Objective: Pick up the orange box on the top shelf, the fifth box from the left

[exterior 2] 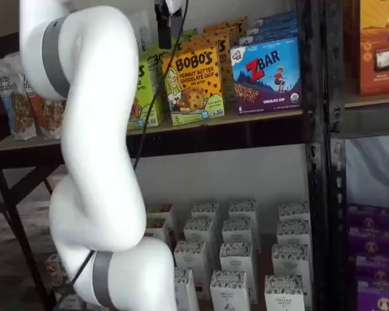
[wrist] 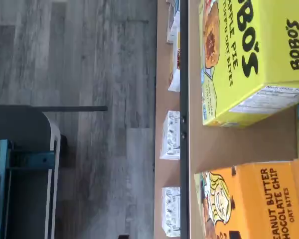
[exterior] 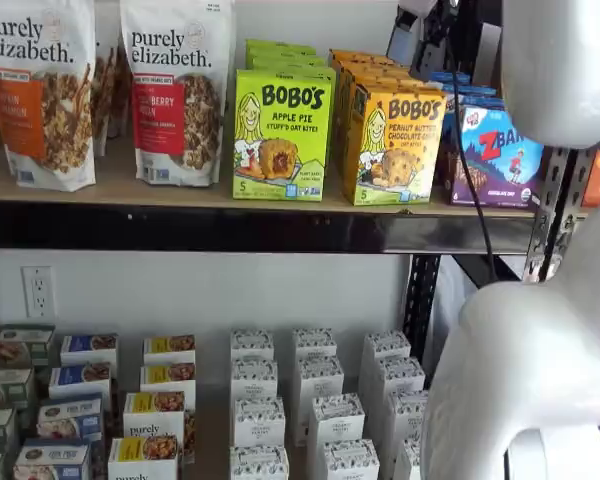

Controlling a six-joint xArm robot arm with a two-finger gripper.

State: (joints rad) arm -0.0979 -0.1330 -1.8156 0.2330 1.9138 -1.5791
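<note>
Glossy white arm [exterior 2: 91, 162] fronts the rectangular cardboard orange box [exterior 2: 196, 84]; claw [exterior 2: 168, 23] spread wide.

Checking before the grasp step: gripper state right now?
Gripper: only dark fingers show at the frame's top edge, above the orange box; apparently fully open, holding nothing.
</note>
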